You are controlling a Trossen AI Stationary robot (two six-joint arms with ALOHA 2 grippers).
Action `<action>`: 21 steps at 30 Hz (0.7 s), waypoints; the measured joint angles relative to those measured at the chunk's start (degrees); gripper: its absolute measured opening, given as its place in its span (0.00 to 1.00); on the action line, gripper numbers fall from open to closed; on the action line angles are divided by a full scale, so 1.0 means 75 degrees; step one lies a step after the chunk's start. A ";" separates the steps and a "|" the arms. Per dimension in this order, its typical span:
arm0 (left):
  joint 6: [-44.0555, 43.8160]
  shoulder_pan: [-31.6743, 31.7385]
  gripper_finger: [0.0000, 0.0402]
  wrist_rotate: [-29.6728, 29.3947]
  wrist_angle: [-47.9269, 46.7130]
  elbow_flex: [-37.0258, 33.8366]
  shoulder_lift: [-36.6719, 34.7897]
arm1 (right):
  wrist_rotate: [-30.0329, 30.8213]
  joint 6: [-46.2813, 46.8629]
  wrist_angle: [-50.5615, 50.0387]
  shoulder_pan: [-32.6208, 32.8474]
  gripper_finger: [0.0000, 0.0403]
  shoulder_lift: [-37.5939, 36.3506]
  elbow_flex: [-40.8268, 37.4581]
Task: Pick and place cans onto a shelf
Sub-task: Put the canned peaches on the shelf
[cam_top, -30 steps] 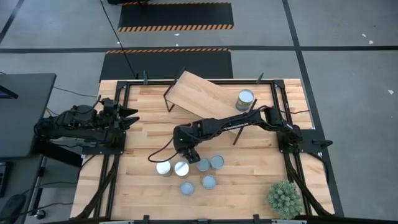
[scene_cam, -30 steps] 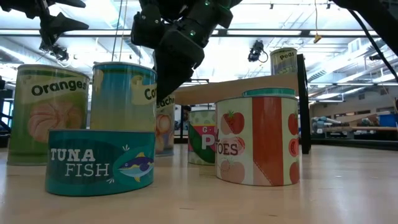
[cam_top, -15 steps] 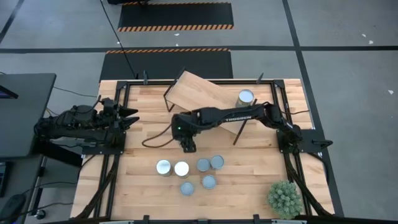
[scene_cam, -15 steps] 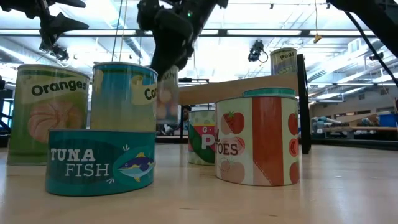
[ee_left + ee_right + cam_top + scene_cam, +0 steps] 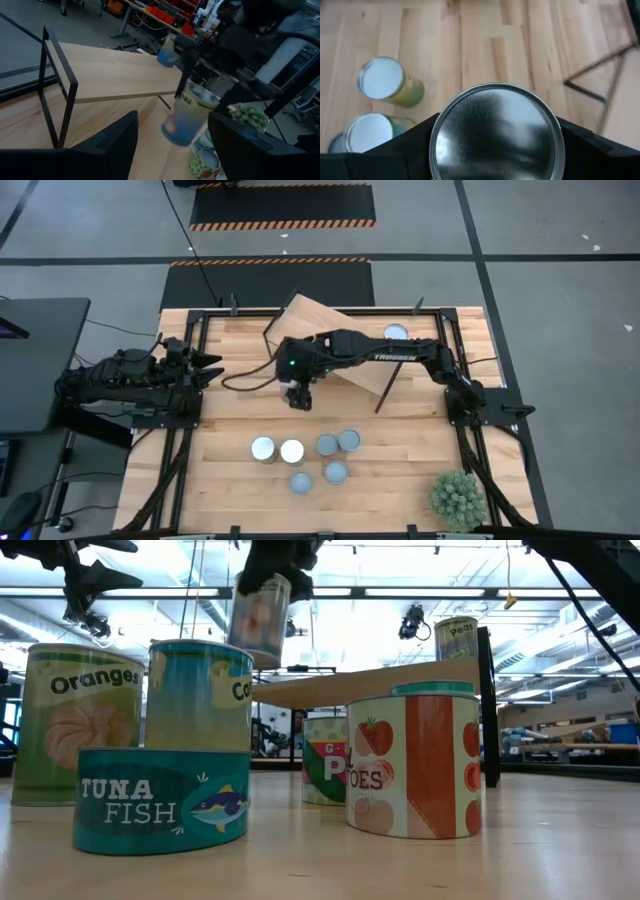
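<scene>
While the left gripper [image 5: 212, 366] waits with fingers parted and empty at the table's left edge, most of the work is not yet done: six cans stand on the tabletop [image 5: 230, 490] in a cluster near the front, among them an oranges can [image 5: 78, 720], a squat tuna fish can [image 5: 162, 798] and a tomatoes can [image 5: 414, 764]. Above and behind them, the right gripper [image 5: 299, 394] holds a silver-topped can [image 5: 497, 133] clamped between its fingers, lifted clear of the table just beside the near left edge of the shelf [image 5: 330, 340]. At the shelf's far right end one can [image 5: 397, 333] already stands. By my count, one is placed, one is in transit, and six remain.
</scene>
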 joint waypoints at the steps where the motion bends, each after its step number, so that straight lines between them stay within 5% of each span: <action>1: 0.0000 0.0000 0.61 0.0000 -0.0003 -0.0001 0.0000 | 0.0038 0.0125 -0.0095 -0.0043 0.79 -0.0036 -0.0016; 21: -0.0006 0.0000 0.61 0.0000 -0.0002 -0.0003 -0.0002 | 0.1117 0.0974 -0.1352 -0.0935 0.80 -0.1366 0.0094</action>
